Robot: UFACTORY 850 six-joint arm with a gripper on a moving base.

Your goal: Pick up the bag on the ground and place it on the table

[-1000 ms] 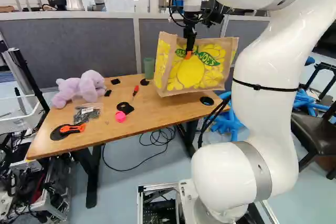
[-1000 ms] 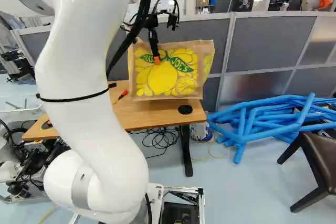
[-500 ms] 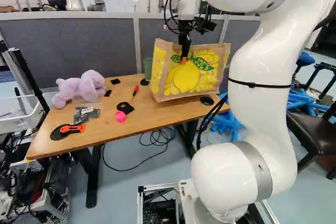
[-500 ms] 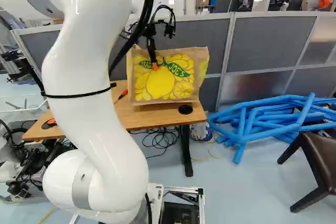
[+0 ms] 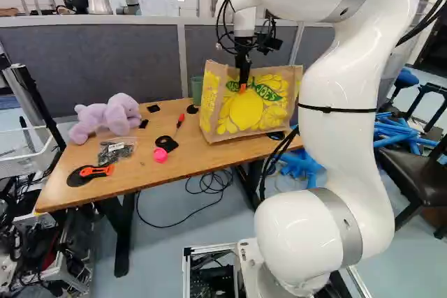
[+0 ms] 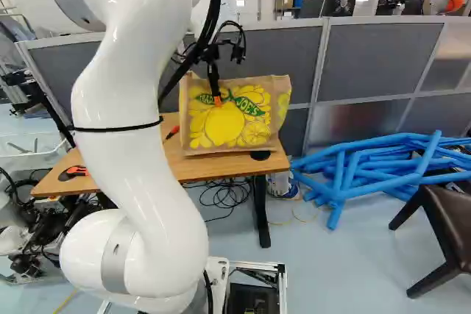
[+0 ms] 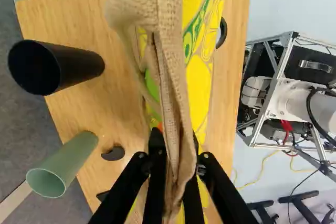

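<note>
The bag (image 5: 248, 109) is upright over the far part of the tabletop (image 5: 150, 176), its printed side facing the base; its lower edge is at or just above the wood, and I cannot tell whether the surface fully bears its weight. The pickup is done, since the bag is off the ground, and the carry looks complete or nearly so. What remains, as I judge it, is to settle the base flat if it is not down, let go of the cloth and draw clear without tipping it. The gripper (image 5: 242, 88) is closed on the bag's upper edge, the folded fabric pinched between its two fingers in the wrist view. It points down at the bag, with the white arm (image 5: 342, 148) rising from its joint, curving over at the top and reaching ahead to the wrist. Beyond the bag stand a green cup (image 7: 63, 163) and a black cup (image 7: 58, 66), both apart from it, so there seems to be room for the release. Farther off on the same surface lie a screwdriver (image 5: 179, 122) and a purple plush toy (image 5: 108, 116).
</note>
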